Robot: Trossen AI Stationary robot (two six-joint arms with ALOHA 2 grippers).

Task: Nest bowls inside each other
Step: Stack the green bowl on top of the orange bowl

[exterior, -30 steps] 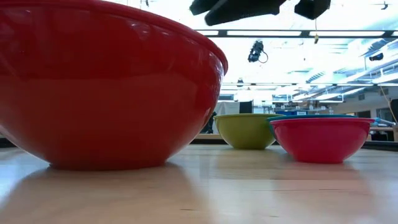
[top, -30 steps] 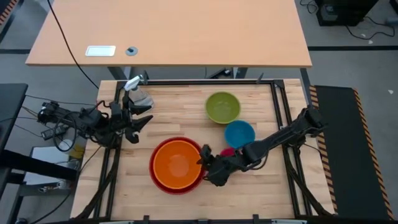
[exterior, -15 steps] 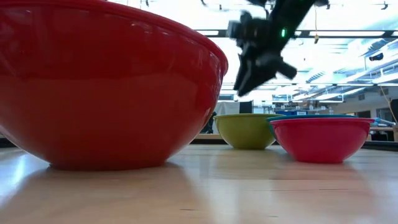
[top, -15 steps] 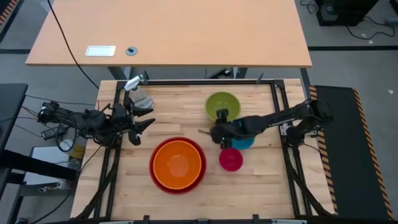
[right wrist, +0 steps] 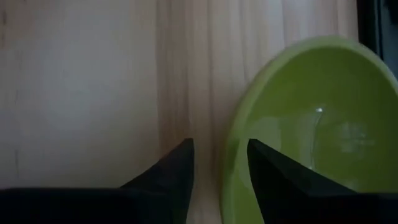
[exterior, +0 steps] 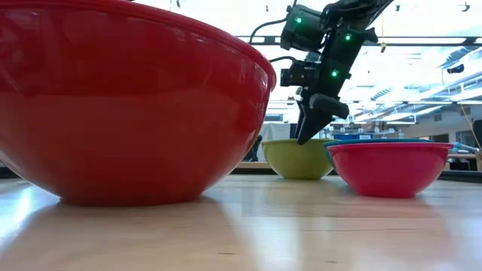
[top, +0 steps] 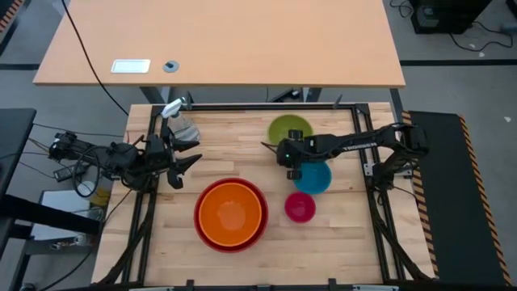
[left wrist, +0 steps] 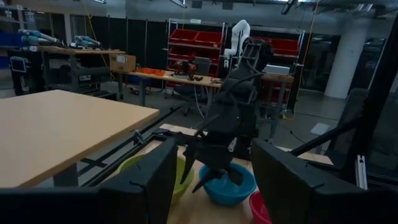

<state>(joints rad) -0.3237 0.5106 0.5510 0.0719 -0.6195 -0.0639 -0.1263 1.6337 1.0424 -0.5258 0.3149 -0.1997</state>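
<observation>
Swinging away from the pink bowl [top: 300, 208], the right gripper [top: 277, 149] now hangs over the olive green bowl's [top: 287, 129] rim, jaws parted and empty. Five bowls sit on the table [top: 218, 141]: orange [top: 230, 213] nested inside red [exterior: 113, 105]; green, blue [top: 317, 178] and pink empty. The left gripper [top: 190, 153] waits open beside a spray bottle [top: 179, 120].

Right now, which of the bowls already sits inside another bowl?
The orange bowl: it rests inside the red bowl, whose rim shows around it. The green, blue and pink bowls each stand alone.
</observation>
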